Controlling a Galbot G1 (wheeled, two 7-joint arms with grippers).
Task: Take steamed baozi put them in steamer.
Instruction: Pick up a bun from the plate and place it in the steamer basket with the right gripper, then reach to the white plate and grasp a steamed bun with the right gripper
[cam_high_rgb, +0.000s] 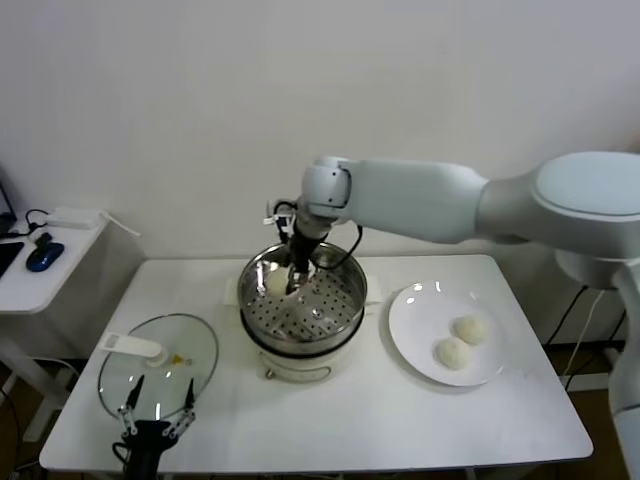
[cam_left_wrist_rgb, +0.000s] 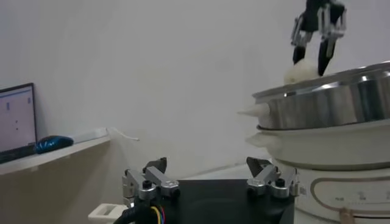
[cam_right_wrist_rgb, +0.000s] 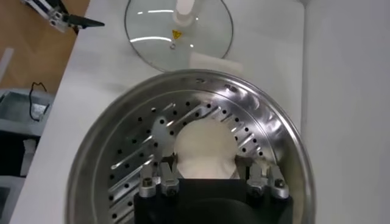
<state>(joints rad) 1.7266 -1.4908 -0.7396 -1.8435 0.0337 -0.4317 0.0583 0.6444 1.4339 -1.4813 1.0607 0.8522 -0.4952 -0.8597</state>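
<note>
Now, left of the steamer (cam_high_rgb: 303, 305), the left gripper (cam_high_rgb: 158, 408) idles, jaws wide, by the glass lid (cam_high_rgb: 158, 357). Inside the steamer, the right gripper (cam_high_rgb: 294, 283) pinches one baozi (cam_right_wrist_rgb: 204, 150); releasing off-centre could let it roll. Right of the steamer, two more baozi (cam_high_rgb: 461, 341) wait on the plate (cam_high_rgb: 412, 343). A fourth isn't visible.

R tool (cam_high_rgb: 293, 283) clamped, L tool (cam_high_rgb: 158, 403) splayed
</note>
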